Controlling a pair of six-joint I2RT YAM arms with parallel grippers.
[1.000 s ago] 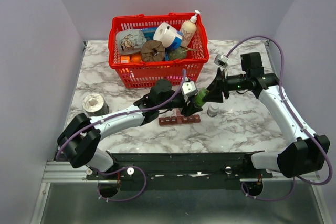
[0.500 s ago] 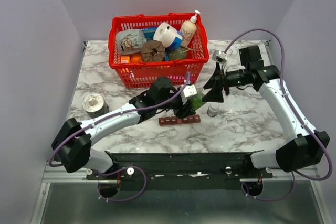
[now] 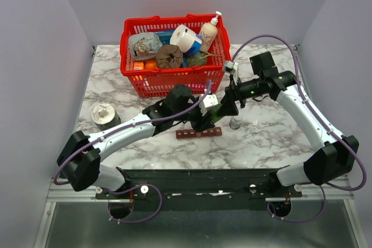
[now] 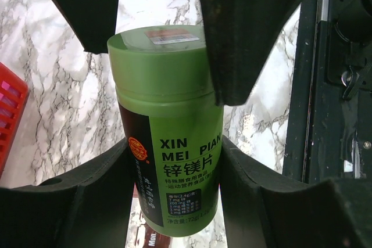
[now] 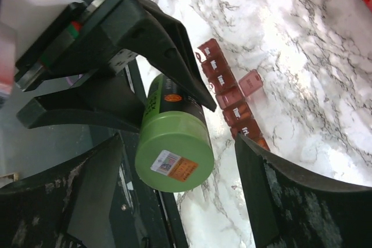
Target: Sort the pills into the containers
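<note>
Gripping the green bottle (image 4: 168, 143) with the left fingers (image 4: 87, 201), shut tight on its lower half, one on each side. Holding it up off the desk (image 3: 273, 137), near the middle, with the cap pointing toward the right arm. Spreading the right fingers (image 5: 290, 201) wide open around the cap, one on each side. Staying very close to the cap without squeezing it, maybe touching its edge on one side, hard to tell.

Leaving the containers (image 3: 199, 133) lying flat on the desk, just on the near side of the green bottle, in one dark red row running left to right. Showing one small lid (image 5: 251, 81) sticking out open from the side of the row.

Leaving a small clear bottle (image 3: 235, 122) standing just right of the green bottle, near the right end of the row. Leaving a red basket (image 3: 174, 82) full of stuff at the far side of the desk. Leaving a grey can (image 3: 104, 114) standing at the left side, well apart from everything else.
</note>
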